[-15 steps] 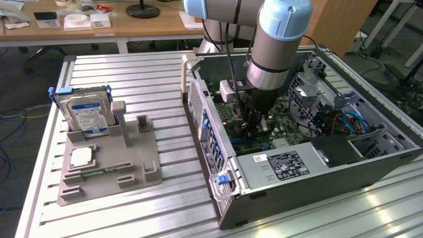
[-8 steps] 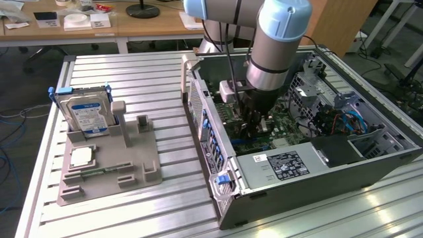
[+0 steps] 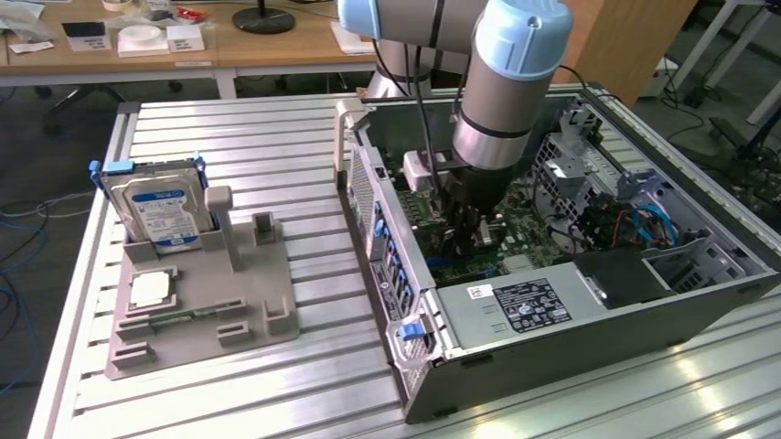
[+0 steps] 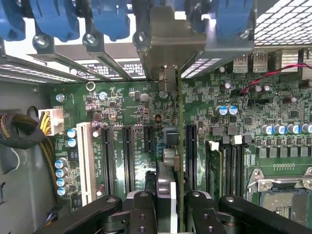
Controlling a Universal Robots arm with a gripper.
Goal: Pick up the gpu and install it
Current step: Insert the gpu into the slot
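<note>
The gpu (image 4: 181, 141) appears edge-on in the wrist view, a thin dark card standing over the green motherboard (image 4: 131, 112). Its silvery end bracket (image 4: 170, 39) reaches the case's rear slot openings. My gripper (image 4: 170, 202) is shut on the card, with a black finger (image 4: 142, 210) on each side of it. The card runs along a long black expansion slot (image 4: 191, 156); whether it sits in the slot I cannot tell. In the exterior view my gripper (image 3: 476, 233) is down inside the open computer case (image 3: 379, 229), and the arm hides most of the card.
Blue slot latches (image 4: 109, 19) line the case's rear wall. A white slot (image 4: 84, 161), memory slots (image 4: 229, 163) and the processor socket (image 4: 287, 190) flank the card. The power supply (image 3: 525, 306) fills the case's near end. A grey fixture (image 3: 201, 311) holds the hard drive (image 3: 159, 210).
</note>
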